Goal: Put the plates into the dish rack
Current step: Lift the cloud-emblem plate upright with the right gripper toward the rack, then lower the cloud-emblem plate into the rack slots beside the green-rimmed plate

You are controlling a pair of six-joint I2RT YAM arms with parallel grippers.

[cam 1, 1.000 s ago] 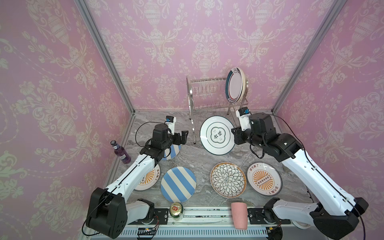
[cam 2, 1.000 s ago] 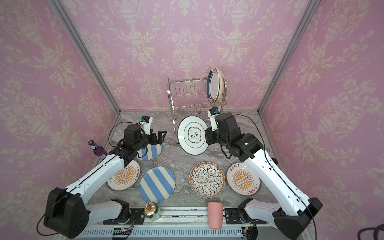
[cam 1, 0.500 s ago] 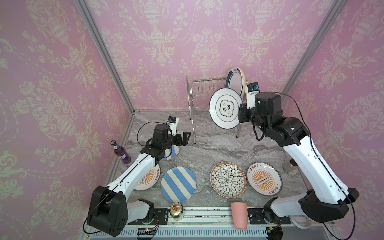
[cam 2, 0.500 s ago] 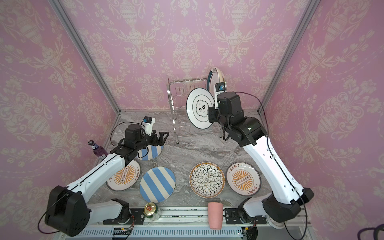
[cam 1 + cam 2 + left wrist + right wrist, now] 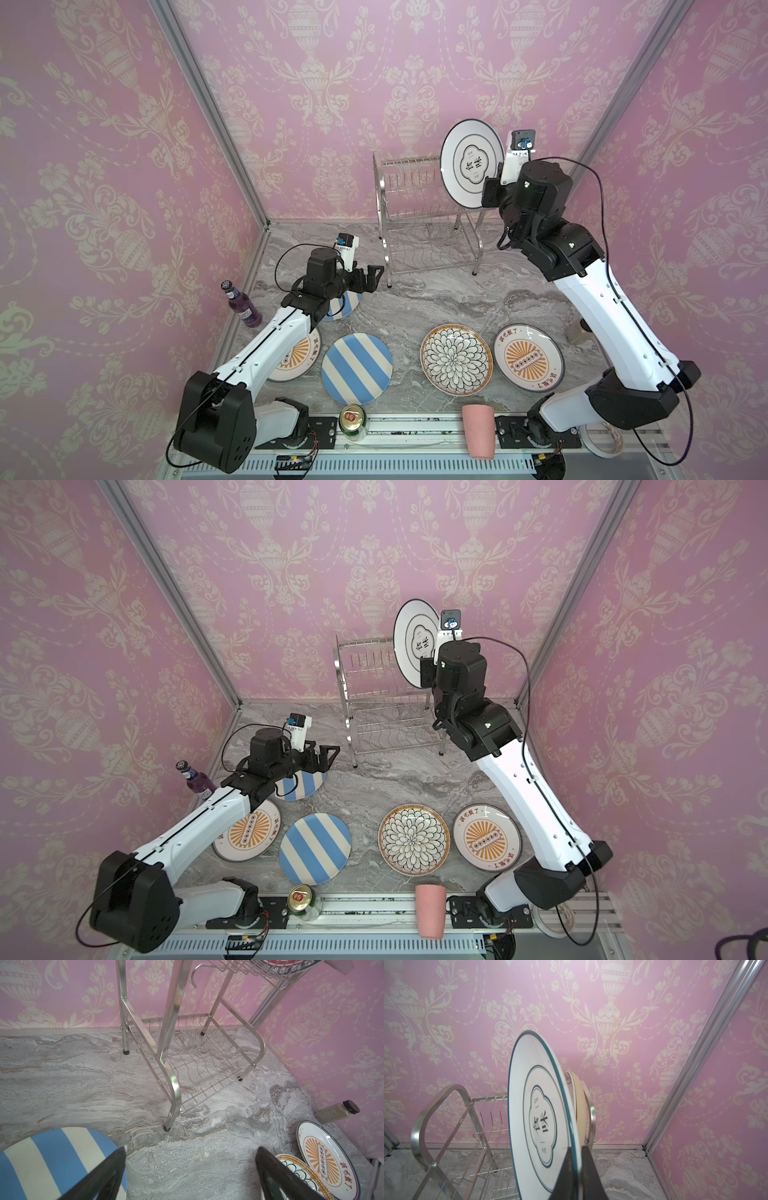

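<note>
My right gripper point(image 5: 576, 1148) is shut on the rim of a white plate with a cloud outline point(image 5: 537, 1115). It holds the plate upright over the right end of the steel dish rack's point(image 5: 415, 216) top tier, in both top views point(image 5: 415, 642). Close behind it a cream plate point(image 5: 578, 1101) stands in the rack. My left gripper point(image 5: 191, 1150) is open and empty, well above the table by the rack's front left leg, beside a small blue-white striped plate point(image 5: 52, 1159). Flat at the front lie a striped plate point(image 5: 356, 369), a petal plate point(image 5: 456, 358) and two orange-sunburst plates point(image 5: 528, 357), point(image 5: 297, 357).
A purple bottle point(image 5: 241, 303) stands at the left wall and a small jar point(image 5: 336, 1112) stands at the right wall. A can point(image 5: 352, 419), a pink cup point(image 5: 478, 430) and a tape roll point(image 5: 602, 440) sit along the front rail.
The right arm has lifted the cloud-outline plate off the table, turned it upright and carried it back over the rack's top tier. The left arm has hardly moved.
</note>
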